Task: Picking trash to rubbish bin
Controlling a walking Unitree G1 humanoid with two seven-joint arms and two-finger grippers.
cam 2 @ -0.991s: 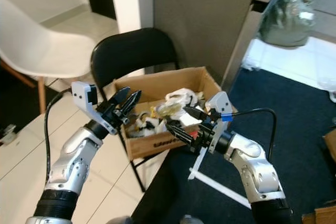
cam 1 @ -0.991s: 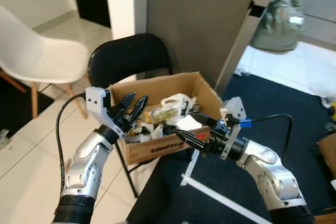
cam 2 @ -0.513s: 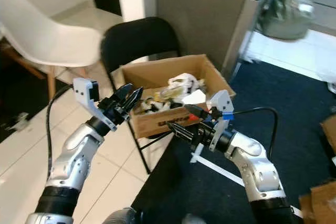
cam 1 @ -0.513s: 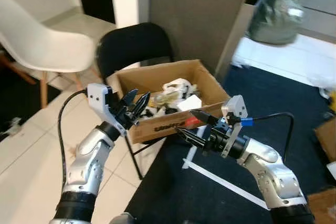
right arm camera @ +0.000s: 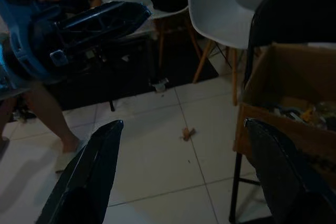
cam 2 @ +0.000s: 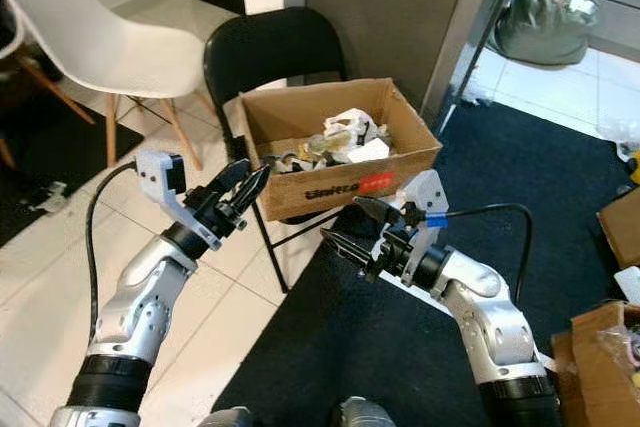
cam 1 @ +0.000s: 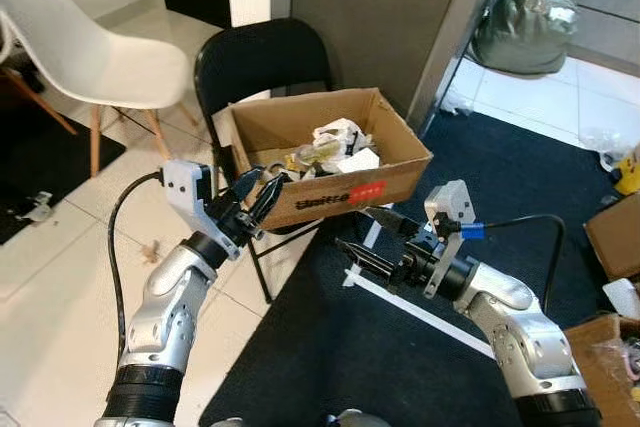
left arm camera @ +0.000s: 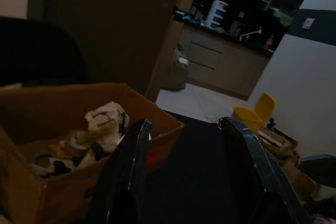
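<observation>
A cardboard box (cam 1: 300, 125) half full of crumpled trash (cam 1: 338, 147) stands on the seat of a black folding chair (cam 1: 258, 57). My left gripper (cam 1: 262, 195) hangs open and empty just before the box's left front corner. My right gripper (cam 1: 368, 235) is open and empty too, before the box's front right side and over the dark carpet. A small brown scrap (cam 1: 152, 249) lies on the white tiles left of the chair. In the left wrist view the box (left arm camera: 31, 192) sits beside the open fingers (left arm camera: 131, 166).
A white chair (cam 1: 80, 47) stands at the left and a green rubbish bag (cam 1: 525, 17) at the far right by the grey wall. A white strip (cam 1: 430, 312) lies on the dark carpet (cam 1: 330, 347). More cartons (cam 1: 612, 237) sit at the right edge. A person's legs (right arm camera: 47, 114) stand nearby.
The camera has drawn back and up, so the box looks smaller and farther. Both grippers, earlier level with the box's front rim, now hang farther back from it, still open.
</observation>
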